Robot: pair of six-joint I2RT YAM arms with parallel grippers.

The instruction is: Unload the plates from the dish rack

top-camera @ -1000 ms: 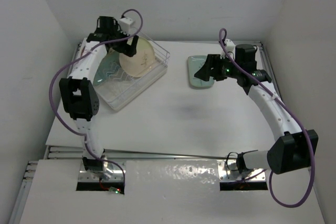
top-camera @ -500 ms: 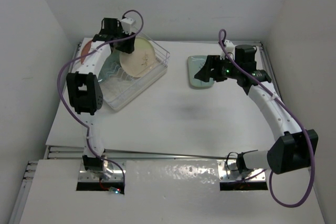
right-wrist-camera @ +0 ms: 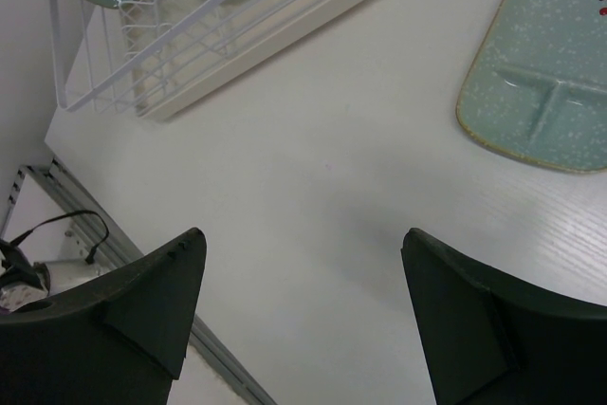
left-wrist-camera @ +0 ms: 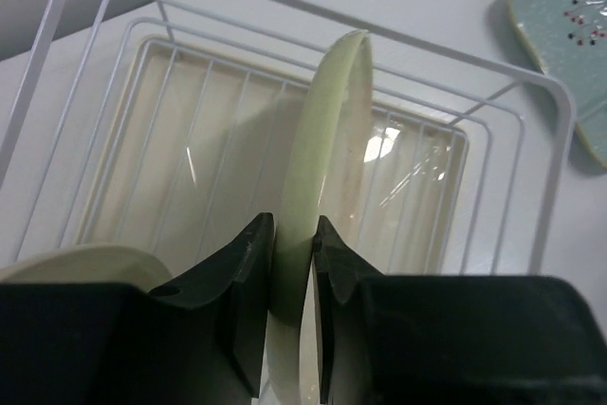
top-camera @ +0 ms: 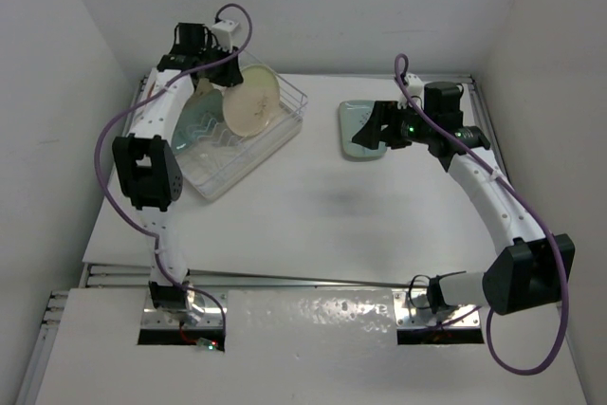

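Pinching the yellow-green plate (left-wrist-camera: 327,139), left gripper (left-wrist-camera: 289,236) hangs over the dish rack (left-wrist-camera: 533,187), blue-green plate (top-camera: 196,120) leaning just beside. Right gripper (right-wrist-camera: 303,234) hangs spread wide.

So the dish rack (top-camera: 237,168) sits on the far left part of the table (top-camera: 332,206), turned at an angle. Inside it, the round plate (top-camera: 248,106) stands on edge toward the rack's right end. A rectangular plate (top-camera: 194,122) leans just to the left of it, also in the rack. The left gripper (left-wrist-camera: 292,234) is at the far side of the rack, with the round plate's rim between its fingers. Way over to the right, well apart from the rack, another rectangular plate (top-camera: 353,132) lies flat on the table near the far edge. The right gripper (top-camera: 373,127) hangs right by that one, above the table.
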